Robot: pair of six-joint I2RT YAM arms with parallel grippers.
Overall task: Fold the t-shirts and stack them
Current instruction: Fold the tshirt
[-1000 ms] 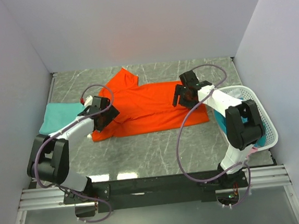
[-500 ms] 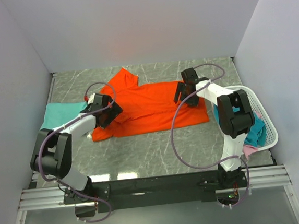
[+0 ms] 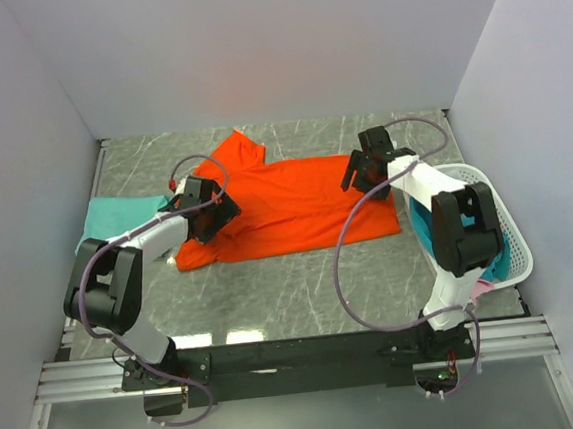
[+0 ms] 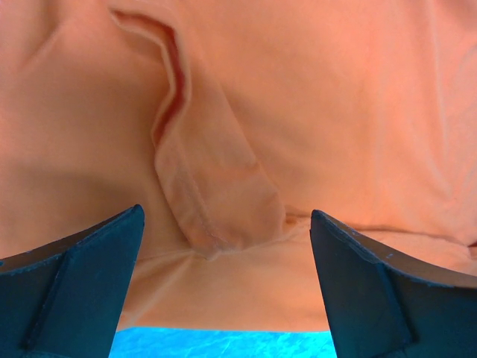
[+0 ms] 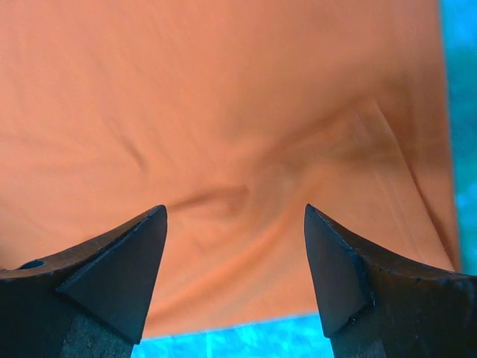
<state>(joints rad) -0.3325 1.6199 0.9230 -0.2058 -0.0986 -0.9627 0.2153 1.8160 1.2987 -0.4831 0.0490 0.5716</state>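
Observation:
An orange-red t-shirt [image 3: 286, 204] lies spread on the grey marble table, one sleeve pointing to the far side. My left gripper [image 3: 209, 209] is open just above the shirt's left part; the left wrist view shows its fingers [image 4: 82, 276] apart over a folded hem ridge [image 4: 201, 201]. My right gripper [image 3: 366, 172] is open over the shirt's right end; the right wrist view shows wrinkled orange cloth [image 5: 238, 149] between its fingers [image 5: 350, 276]. A folded teal t-shirt [image 3: 116, 221] lies at the left. More teal and pink cloth [image 3: 486, 257] sits in the basket.
A white lattice basket [image 3: 503, 226] stands at the right edge of the table beside the right arm. White walls close in the back and both sides. Cables loop from both arms above the table.
The left gripper has moved a little farther right and back over the shirt. The right gripper has shifted slightly right and back, toward the shirt's far right corner. Both stay open.

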